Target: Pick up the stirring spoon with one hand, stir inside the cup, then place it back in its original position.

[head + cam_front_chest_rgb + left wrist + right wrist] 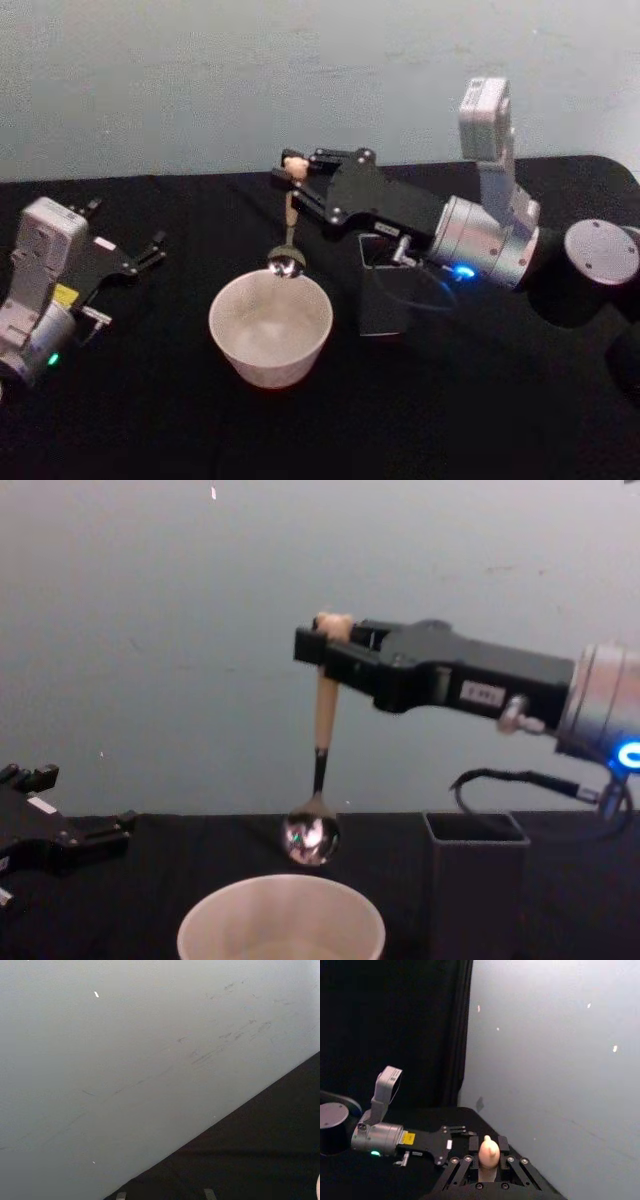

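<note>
the cream cup [268,368] sits nearest in the head view, below the right gripper [293,176], which is clamped on the bear-topped handle of the stirring spoon [289,232]; the dark square holder [384,305] stands under its wrist. the left gripper [153,251] hovers well aside over the black table [480,420], fingers apart. chest view: the spoon hangs upright from the right gripper, its bowl just above the cup's far rim

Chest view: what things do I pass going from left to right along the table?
Left gripper → cup → holder. The spoon, held by the right gripper, overlaps the cup, so it's left out.
</note>
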Tool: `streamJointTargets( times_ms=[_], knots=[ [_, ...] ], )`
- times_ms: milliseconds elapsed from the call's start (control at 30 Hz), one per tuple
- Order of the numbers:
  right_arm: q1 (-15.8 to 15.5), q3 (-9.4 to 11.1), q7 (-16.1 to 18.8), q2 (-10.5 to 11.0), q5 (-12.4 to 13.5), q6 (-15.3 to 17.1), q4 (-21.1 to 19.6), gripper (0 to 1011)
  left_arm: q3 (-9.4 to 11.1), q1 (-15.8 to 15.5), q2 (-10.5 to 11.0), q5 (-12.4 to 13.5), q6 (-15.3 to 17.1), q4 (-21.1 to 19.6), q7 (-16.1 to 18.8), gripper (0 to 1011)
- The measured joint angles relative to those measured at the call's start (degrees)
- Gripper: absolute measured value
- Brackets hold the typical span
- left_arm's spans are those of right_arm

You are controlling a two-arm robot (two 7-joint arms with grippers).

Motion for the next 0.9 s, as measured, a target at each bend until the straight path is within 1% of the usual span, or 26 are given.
streamJointTargets(
  times_ms=[167, 233, 333, 400, 567, 767, 900],
  knots=[
    [0.01, -1.07, -0.16, -0.88, -1.45, -0.97, 1.43, 214, 0.0, 0.0, 0.0, 0.0, 0.0, 0.0, 0.0, 1001],
    [-0.08, -1.73, -0.47, -1.56, -2.51, -1.8, 2.53, 214, 0.0, 0.0, 0.0, 0.0, 0.0, 0.0, 0.0, 1001],
    [-0.1, -2.05, -0.75, -1.93, -3.26, -2.26, 3.22, 214, 0.0, 0.0, 0.0, 0.0, 0.0, 0.0, 0.0, 1001],
    [-0.15, -2.52, -1.28, -2.76, -4.7, -3.26, 4.58, 214, 0.0, 0.0, 0.0, 0.0, 0.0, 0.0, 0.0, 1001],
    [-0.27, -2.98, -1.88, -4.23, -6.69, -4.93, 7.43, 214, 0.0, 0.0, 0.0, 0.0, 0.0, 0.0, 0.0, 1001],
    [-0.29, -2.98, -1.71, -5.64, -7.59, -6.66, 10.21, 214, 0.0, 0.0, 0.0, 0.0, 0.0, 0.0, 0.0, 1001],
    [-0.25, -2.88, -0.95, -6.73, -7.91, -7.93, 12.45, 214, 0.0, 0.0, 0.0, 0.0, 0.0, 0.0, 0.0, 1001]
  ],
)
